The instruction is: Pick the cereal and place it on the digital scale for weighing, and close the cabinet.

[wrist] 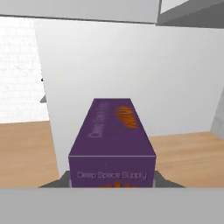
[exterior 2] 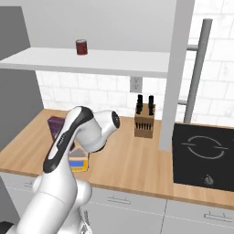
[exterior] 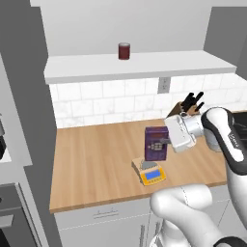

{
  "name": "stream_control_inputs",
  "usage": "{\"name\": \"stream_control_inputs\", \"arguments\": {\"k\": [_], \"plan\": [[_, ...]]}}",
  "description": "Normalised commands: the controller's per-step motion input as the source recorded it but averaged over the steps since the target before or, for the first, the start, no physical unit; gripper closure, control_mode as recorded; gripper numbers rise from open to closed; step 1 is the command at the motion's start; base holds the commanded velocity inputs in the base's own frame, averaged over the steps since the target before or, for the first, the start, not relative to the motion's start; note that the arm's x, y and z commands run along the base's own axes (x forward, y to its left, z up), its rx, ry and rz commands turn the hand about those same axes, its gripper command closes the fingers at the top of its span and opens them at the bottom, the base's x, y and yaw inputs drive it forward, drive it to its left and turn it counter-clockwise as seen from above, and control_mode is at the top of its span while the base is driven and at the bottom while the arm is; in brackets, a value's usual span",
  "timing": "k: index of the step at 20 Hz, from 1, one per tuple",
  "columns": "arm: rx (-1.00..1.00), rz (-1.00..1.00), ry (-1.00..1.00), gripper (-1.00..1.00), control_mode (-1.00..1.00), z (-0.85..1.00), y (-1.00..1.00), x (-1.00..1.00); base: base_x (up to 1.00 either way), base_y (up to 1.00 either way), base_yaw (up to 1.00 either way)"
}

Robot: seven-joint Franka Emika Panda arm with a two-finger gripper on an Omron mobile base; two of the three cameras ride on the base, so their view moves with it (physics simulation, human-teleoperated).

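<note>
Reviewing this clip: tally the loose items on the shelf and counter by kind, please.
Cereal box: 1, upright near the scale, held by the gripper
Digital scale: 1, on the counter
Red can: 1, on the shelf
Knife block: 1, by the backsplash
Total: 4

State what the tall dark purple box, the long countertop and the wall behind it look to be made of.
Tall dark purple box: likely matte printed cardboard; flat faces, sharp edges.
Long countertop: light wood, judging by faint plank lines.
Wall: glossy white tile with marble-like veining; grout grid.
</note>
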Motion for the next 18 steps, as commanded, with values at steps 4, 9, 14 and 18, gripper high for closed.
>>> {"name": "stream_control_inputs", "arguments": {"k": [4,9,14,18], "plan": [[0.00,0.00,0.00,1.00,-1.00,-0.30,-0.09,0.28,0.00,0.00,0.00],[0.00,0.00,0.00,1.00,-1.00,-0.34,-0.01,0.25,0.00,0.00,0.00],[0.00,0.00,0.00,1.00,-1.00,-0.33,-0.06,0.25,0.00,0.00,0.00],[0.00,0.00,0.00,1.00,-1.00,-0.33,-0.17,0.20,0.00,0.00,0.00]]}}
